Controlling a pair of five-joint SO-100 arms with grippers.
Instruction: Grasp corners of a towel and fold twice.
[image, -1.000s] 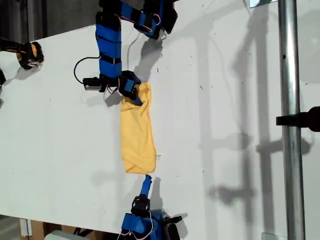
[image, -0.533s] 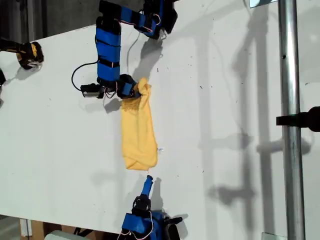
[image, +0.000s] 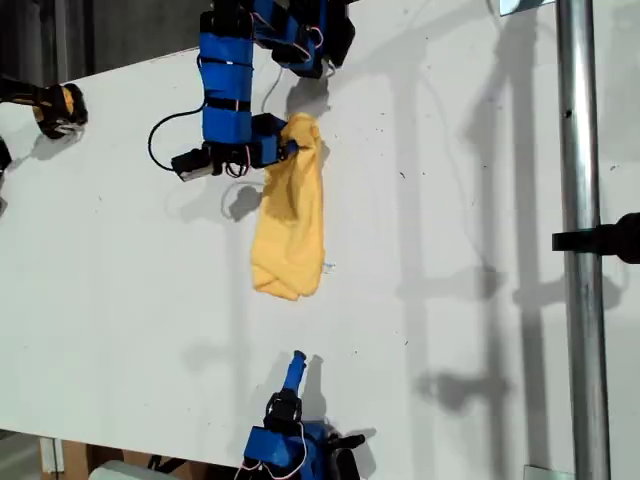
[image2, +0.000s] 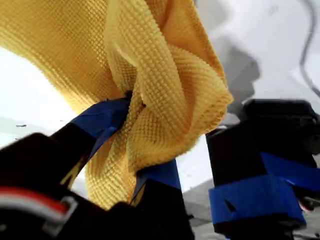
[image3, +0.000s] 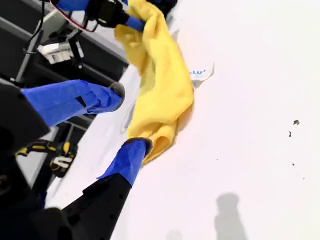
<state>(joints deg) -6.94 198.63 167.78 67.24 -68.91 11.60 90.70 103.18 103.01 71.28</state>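
Towel hangs pinched in my first tool; second wrist view shows my second tool spread.

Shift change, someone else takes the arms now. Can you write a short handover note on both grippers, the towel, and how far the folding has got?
My first gripper is shut on one end of the soft yellow-orange microfibre towel, lifting it.
My second gripper is open and empty, near the towel's other end.
The towel hangs bunched in a long narrow strip on the white table, white tag showing.
Done: no neat fold visible.
Left: spread it out, grasp corners, fold twice.
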